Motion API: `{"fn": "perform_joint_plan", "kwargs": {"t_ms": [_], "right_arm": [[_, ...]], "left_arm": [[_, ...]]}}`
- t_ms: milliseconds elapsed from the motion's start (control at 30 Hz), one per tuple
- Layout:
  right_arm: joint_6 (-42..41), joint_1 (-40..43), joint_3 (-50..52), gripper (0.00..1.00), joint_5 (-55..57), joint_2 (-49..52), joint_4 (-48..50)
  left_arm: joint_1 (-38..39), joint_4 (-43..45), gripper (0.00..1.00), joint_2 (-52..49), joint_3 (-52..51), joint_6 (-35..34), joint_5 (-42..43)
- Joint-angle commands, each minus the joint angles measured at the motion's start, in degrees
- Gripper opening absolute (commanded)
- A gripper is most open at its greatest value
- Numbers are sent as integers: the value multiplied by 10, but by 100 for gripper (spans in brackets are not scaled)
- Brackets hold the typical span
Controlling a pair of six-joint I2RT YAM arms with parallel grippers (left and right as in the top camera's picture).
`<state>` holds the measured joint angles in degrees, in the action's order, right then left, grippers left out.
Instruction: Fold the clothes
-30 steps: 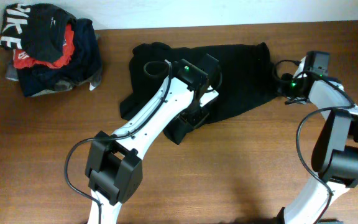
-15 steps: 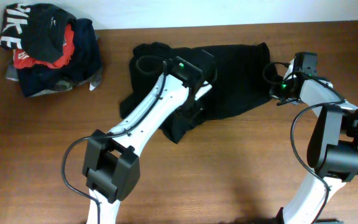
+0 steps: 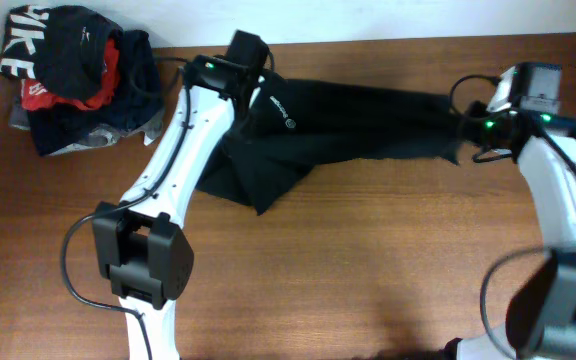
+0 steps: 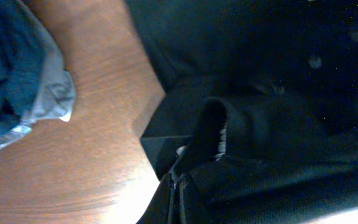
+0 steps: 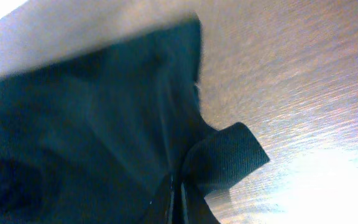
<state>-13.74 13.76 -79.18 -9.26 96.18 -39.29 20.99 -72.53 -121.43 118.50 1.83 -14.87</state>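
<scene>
Currently the black T-shirt (image 3: 358, 120) lies stretched across the back half of the desk (image 3: 368, 270), pulled into a long band between the two arms. The left end effector (image 3: 253, 80) grips the shirt's left end, just beside a small white logo mark (image 3: 280, 106). Its wrist view shows the fingers (image 4: 163, 208) pressed together on a bunched, ribbed edge of the black fabric. The right end effector (image 3: 465, 118) holds the opposite end, and its own camera shows its jaws pinched tight on a fold of the cloth above the wood. Below the left grip, a loose flap of the shirt hangs down to a point on the desk. A pile of other clothes (image 3: 78, 80), navy, red, grey and black with white lettering, sits at the desk's far left corner, near the shirt but apart from it.
</scene>
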Motion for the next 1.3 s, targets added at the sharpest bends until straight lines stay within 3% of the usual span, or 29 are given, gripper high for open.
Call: {"fn": "perform_joint_plan", "kwargs": {"t_ms": [0,267,567,1133,1167,1200,1267], "right_arm": [[-3,17,-9,4,9,-47,-27],[-2,24,-9,4,9,-130,-114],[-2,24,-9,4,9,-87,-115],[10,-52,-9,4,-18,177,174],[10,-53,-9,11,-25,178,184],[10,-55,-9,29,-31,179,195],[12,-56,-21,54,-37,172,188]], "left_arm": [[-4,0,0,24,26,-8,-15],[-4,-7,0,80,29,-3,-20],[-4,-7,0,87,25,-3,13],[1,52,0,83,-32,-3,42],[1,57,0,83,-37,-3,42],[1,62,0,83,-43,-3,42],[1,66,0,83,-49,-3,42]]}}
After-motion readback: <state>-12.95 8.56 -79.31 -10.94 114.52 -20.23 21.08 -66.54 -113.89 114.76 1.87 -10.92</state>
